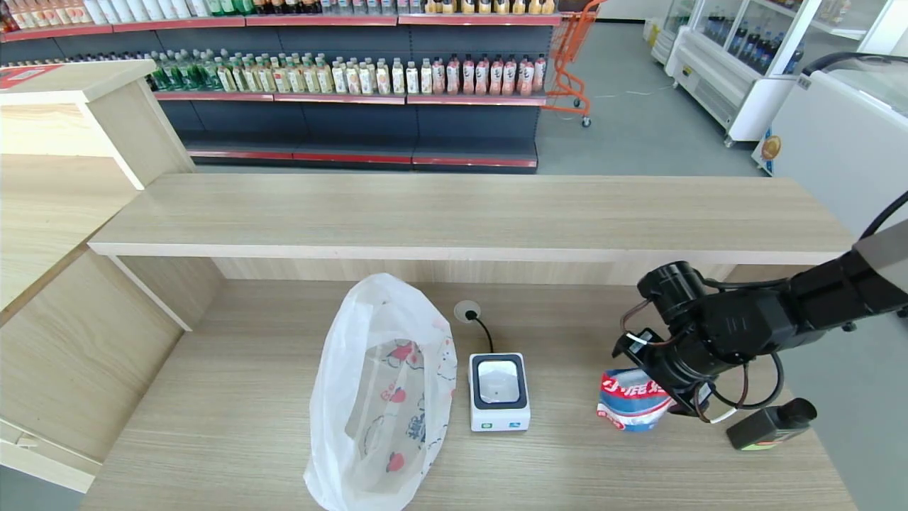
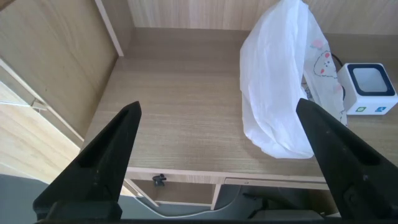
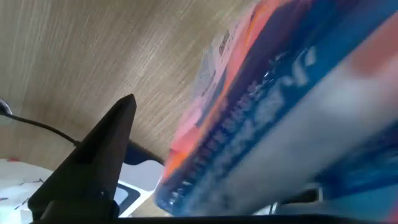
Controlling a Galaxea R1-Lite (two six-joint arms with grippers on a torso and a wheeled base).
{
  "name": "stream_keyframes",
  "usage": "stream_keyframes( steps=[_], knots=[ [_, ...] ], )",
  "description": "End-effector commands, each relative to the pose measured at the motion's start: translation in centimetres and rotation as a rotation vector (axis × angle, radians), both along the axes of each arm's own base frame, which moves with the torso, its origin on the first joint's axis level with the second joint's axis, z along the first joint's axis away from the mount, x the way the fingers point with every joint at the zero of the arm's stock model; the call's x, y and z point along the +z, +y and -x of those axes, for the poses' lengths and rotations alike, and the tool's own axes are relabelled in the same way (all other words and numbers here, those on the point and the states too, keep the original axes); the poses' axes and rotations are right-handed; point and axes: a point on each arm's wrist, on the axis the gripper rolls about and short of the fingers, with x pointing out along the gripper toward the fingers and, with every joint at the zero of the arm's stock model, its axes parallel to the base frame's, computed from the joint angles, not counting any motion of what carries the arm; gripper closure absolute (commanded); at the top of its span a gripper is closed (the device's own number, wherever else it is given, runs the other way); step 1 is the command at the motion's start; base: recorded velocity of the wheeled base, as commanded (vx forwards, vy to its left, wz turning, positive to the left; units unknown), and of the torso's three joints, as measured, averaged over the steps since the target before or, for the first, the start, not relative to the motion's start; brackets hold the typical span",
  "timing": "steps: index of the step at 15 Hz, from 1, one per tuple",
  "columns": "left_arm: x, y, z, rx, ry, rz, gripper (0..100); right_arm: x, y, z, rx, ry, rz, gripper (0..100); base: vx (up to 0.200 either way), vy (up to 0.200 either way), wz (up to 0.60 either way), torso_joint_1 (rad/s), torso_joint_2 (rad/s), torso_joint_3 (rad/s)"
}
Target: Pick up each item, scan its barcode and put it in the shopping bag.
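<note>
Pouch (image 3: 280, 106) looms by right hand (image 1: 670, 394); head view adds bottle (image 1: 771, 424).

On the counter (image 1: 234, 426) the shopping bag (image 1: 383, 397) lies just left of the scanner (image 1: 499, 392), whose cable (image 1: 485, 333) runs back to a grommet (image 1: 467, 310) behind it. Right of the scanner and apart from it sits the packet (image 1: 633, 404). The right gripper (image 1: 672, 396) is seemingly against the packet's right side, and a bottle (image 1: 772, 424) lies farther right.

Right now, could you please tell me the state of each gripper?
Left gripper: open, holding nothing.
Right gripper: open at the blue-and-red packet; its visible finger stands clear of it.
</note>
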Motion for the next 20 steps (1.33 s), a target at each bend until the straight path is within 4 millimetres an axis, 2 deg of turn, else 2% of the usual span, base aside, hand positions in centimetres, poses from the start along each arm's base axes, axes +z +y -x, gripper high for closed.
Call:
stream_keyframes(
  steps=[1,5,6,7,10,12,14,16,18,19,20],
  knots=[
    [0.0,0.0,0.0,0.0,0.001,0.0,0,-1.4,1.1,-1.1,0.025,0.021,0.01,0,0.0,0.0,0.0,0.0,0.0,0.0],
    [0.0,0.0,0.0,0.0,0.001,0.0,0,-2.6,1.6,-2.9,0.051,-0.021,0.031,0,0.0,0.0,0.0,0.0,0.0,0.0],
    [0.0,0.0,0.0,0.0,0.001,0.0,0,-3.6,1.6,-2.9,0.087,-0.004,0.073,100,0.0,0.0,0.0,0.0,0.0,0.0],
    [0.0,0.0,0.0,0.0,0.001,0.0,0,-4.4,1.6,-3.1,0.109,0.014,0.098,100,0.0,0.0,0.0,0.0,0.0,0.0],
    [0.0,0.0,0.0,0.0,0.001,0.0,0,-5.0,2.3,-2.9,0.138,0.024,0.154,100,0.0,0.0,0.0,0.0,0.0,0.0],
    [0.0,0.0,0.0,0.0,0.001,0.0,0,-4.5,2.7,-2.8,0.171,0.006,0.204,100,0.0,0.0,0.0,0.0,0.0,0.0],
    [0.0,0.0,0.0,0.0,0.001,0.0,0,-2.3,2.8,-2.4,0.206,-0.046,0.234,100,0.0,0.0,0.0,0.0,0.0,0.0],
    [0.0,0.0,0.0,0.0,0.001,0.0,0,1.4,2.2,-1.0,0.24,-0.12,0.22,100,0.0,0.0,0.0,0.0,0.0,0.0],
    [0.0,0.0,0.0,0.0,0.001,0.0,0,5.8,0.6,2.2,0.386,-0.207,0.12,100,0.0,0.0,0.0,0.0,0.0,0.0],
    [0.0,0.0,0.0,0.0,0.001,0.0,0,7.4,-0.7,4.4,0.5,-0.246,0.1,100,0.0,0.0,0.0,0.0,0.0,0.0],
    [0.0,0.0,0.0,0.0,0.001,0.0,0,8.1,-2.2,6.6,0.63,-0.277,0.103,100,0.0,0.0,0.0,0.0,0.0,0.0]
  ],
)
